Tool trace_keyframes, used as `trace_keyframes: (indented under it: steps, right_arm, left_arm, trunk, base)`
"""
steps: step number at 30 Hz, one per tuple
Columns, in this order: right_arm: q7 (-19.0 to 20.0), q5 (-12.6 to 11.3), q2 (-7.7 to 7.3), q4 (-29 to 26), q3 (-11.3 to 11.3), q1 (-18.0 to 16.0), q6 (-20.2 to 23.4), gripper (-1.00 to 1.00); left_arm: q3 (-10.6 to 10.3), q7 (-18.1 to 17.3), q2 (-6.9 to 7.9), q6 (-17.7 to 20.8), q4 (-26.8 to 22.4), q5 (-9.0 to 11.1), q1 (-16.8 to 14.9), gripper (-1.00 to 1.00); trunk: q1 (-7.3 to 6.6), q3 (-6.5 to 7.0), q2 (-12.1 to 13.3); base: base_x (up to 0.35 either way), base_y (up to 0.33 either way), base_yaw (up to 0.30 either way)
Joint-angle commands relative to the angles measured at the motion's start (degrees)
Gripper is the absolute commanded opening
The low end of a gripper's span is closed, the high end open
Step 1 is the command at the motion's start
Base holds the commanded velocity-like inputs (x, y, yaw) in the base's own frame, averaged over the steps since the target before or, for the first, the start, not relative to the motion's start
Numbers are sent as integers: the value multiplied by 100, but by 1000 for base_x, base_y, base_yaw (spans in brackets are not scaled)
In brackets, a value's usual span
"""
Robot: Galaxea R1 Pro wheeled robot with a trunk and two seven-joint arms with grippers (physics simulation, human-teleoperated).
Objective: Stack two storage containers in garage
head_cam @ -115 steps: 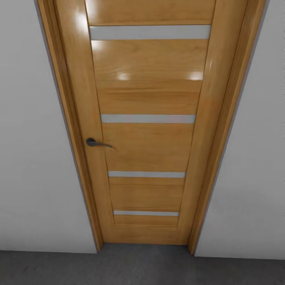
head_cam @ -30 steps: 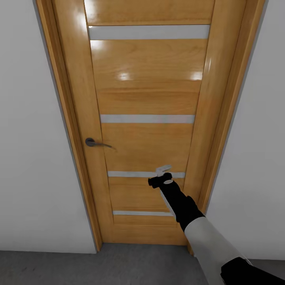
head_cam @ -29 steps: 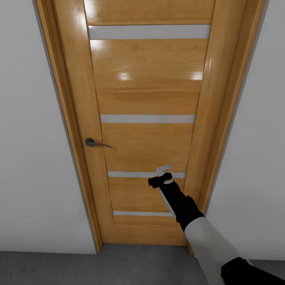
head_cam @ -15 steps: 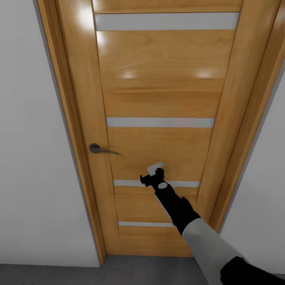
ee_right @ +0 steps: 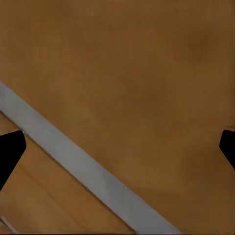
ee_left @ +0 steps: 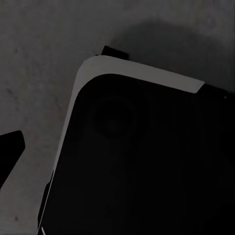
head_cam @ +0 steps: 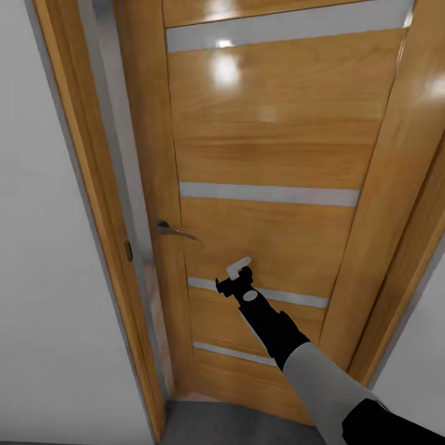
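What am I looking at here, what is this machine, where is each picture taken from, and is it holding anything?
This is a simulated two-armed wheeled robot. The head view looks from its head at an orange-brown wooden door with a lever handle; the door stands ajar, with a gap on the handle side. The right end effector is up against the door panel. The right wrist view looks along that arm's fingers: they are spread wide, with only door wood and a grey strip between them, so nothing is held. The left wrist view looks down at dark grey floor and a dark part of the robot.
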Motion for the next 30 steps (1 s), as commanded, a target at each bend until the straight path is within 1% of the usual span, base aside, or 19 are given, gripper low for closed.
trace_keyframes:
  steps: [1, 4, 6, 7, 13, 15, 18, 20, 22, 25, 28, 30]
  right_arm:
    - [-45, 66, 0, 47, -11, -2, 40, 100]
    - [-70, 73, 0, 258, -90, -6, 35, 100]
    - [-119, 88, 0, 503, -266, -8, -23, 100]
    - [-253, 106, 0, 721, -402, -9, -166, 100]
    - [-464, 110, 0, 786, -431, -11, -201, 100]
    - [-604, 110, 0, 849, -436, -18, -210, 100]
    - [-716, 102, 0, 1126, -439, -197, -322, 100]
    - [-774, 95, 0, 1543, -438, -389, -551, 100]
    - [-813, 93, 0, 1759, -438, -460, -731, 100]
    - [-832, 87, 0, 1834, -446, -485, -797, 100]
    - [-1060, 84, 0, 1777, -457, -498, -837, 100]
    - [-1216, 91, 0, 1789, -443, -500, -815, 100]
  left_arm:
    - [15, -1, -2, 0, -9, 27, 2, 100]
    - [15, -1, -1, 1, -6, 25, 2, 100]
    - [15, -1, 0, 1, -5, 24, 2, 100]
    - [15, -2, 2, 1, -5, 26, 2, 100]
    - [15, -2, -2, 1, -7, 24, 2, 100]
    - [15, -2, -5, 1, -4, 32, 2, 100]
    - [15, -2, -6, 1, -4, 38, 2, 100]
    - [15, -2, -6, 1, -6, 38, 2, 100]
    - [15, -2, -6, 1, -5, 35, 2, 100]
    - [15, -2, -6, 1, -8, 36, 2, 100]
    - [15, -2, -6, 1, -6, 30, 2, 100]
    - [17, -2, -4, -10, -6, 26, 2, 100]
  trunk:
    - [4, -6, -1]
    - [4, -6, -1]
    - [4, -6, -1]
    - [4, -6, -1]
    - [4, -6, -1]
    - [4, -6, -1]
    - [4, -6, -1]
    - [4, -6, -1]
    - [4, -6, -1]
    - [4, -6, -1]
    - [4, -6, -1]
    - [4, -6, -1]
  base:
    - [312, -81, 0]
    - [305, -109, 0]
    - [300, -129, 0]
    - [301, -87, 0]
    - [308, -25, 0]
    - [311, -4, 0]
    - [312, -1, 0]
    - [313, 0, 0]
    - [315, 0, 0]
    - [316, 0, 0]
    - [307, 0, 0]
    - [122, 0, 0]
